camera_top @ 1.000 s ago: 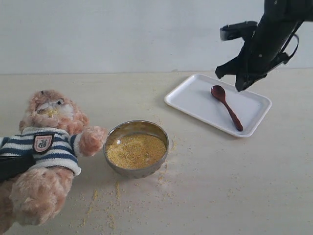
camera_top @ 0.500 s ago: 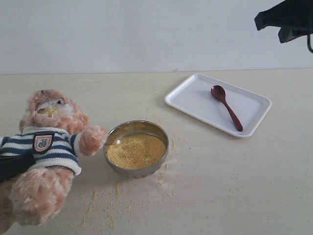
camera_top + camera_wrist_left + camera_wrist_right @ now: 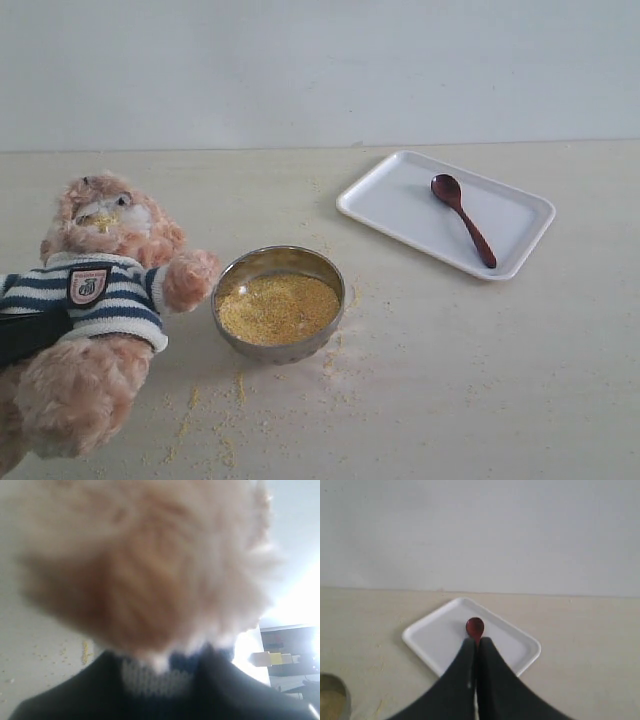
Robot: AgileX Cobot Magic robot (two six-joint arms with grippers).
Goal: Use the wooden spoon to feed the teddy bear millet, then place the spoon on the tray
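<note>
I judge the task to be at its close. The wooden spoon (image 3: 465, 222) lies flat inside the tray (image 3: 400, 205), bowl end toward the far wall and handle running toward the near rim, with nothing gripping it. My right end effector (image 3: 476, 647) is raised high and drawn back from the tray, with its fingers pressed together and empty; the spoon's round bowl shows just past the tips. It is out of the exterior view.

My left end effector (image 3: 157, 680) is clamped on the teddy bear (image 3: 100, 290) at the waist, over the hem of the striped shirt, propping it just beside the steel bowl (image 3: 280, 262). One paw reaches the bowl's rim.

The bear is fluffy and light brown, with a shield badge on its shirt and yellow grains stuck to its muzzle, so the feeding looks done. Millet (image 3: 278, 307) fills the bowl to a shallow level, and loose grains are scattered on the counter (image 3: 480, 380) around it.

What remains, I think, is only to ease the bear down without tipping the bowl.
</note>
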